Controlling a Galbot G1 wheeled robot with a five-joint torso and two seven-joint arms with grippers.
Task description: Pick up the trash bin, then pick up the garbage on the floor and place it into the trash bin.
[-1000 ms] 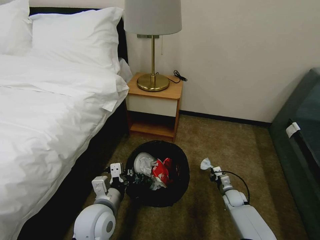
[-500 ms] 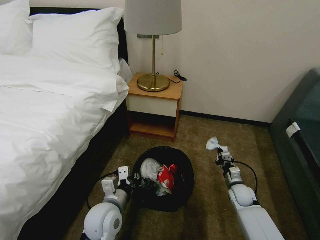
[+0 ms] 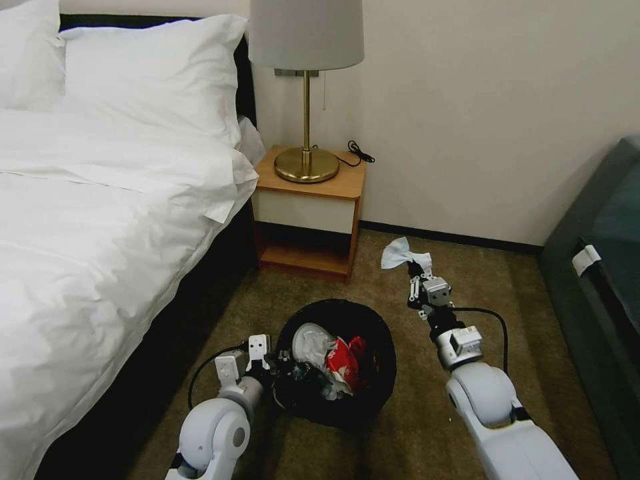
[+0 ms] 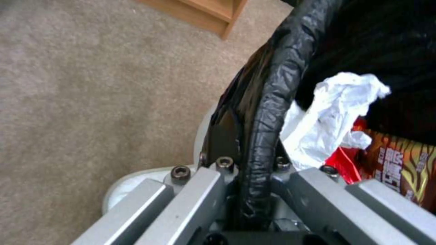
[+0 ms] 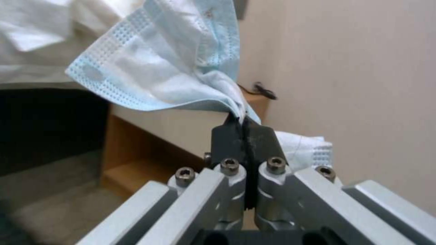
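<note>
Compared w/ a second ago, the right gripper has risen from near the carpet and moved forward, carrying a pale blue face mask. So this garbage is off the floor but not yet over the trash bin, which sits nearer the robot, to its left. Its jaws are shut tight on the mask's pinched middle. The left gripper is clamped on the bin's rim, approx. at the bed side.
</note>
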